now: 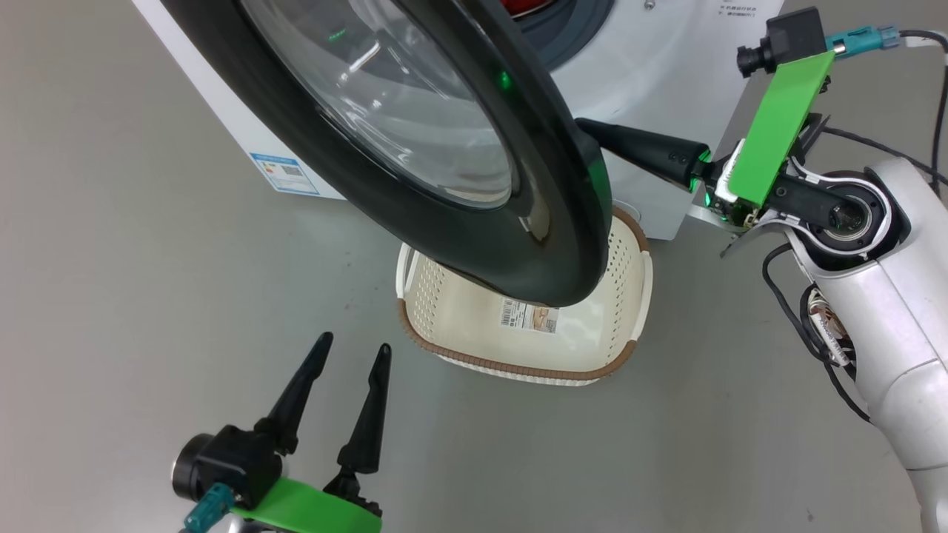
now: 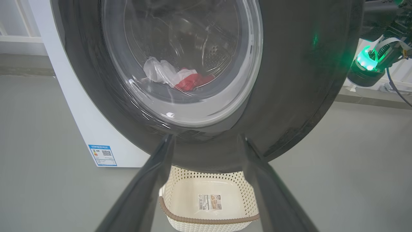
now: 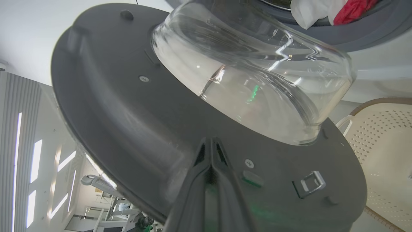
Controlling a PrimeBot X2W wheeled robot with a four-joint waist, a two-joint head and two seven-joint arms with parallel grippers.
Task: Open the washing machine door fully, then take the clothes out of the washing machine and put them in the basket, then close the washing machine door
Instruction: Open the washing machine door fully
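A smooth, matt grey floor (image 1: 111, 318) runs across the head view. In the left wrist view a darker grey skirting strip (image 2: 22, 66) lies along the floor's far edge, and white wall panelling (image 2: 13, 22) rises straight above the strip. In the tilted right wrist view a ribbed pale wall (image 3: 9, 129) carries bright, elongated light slots (image 3: 35, 167). A pale metal framework (image 3: 106, 209), too small to identify, stands on a distant patch of floor beside that wall.
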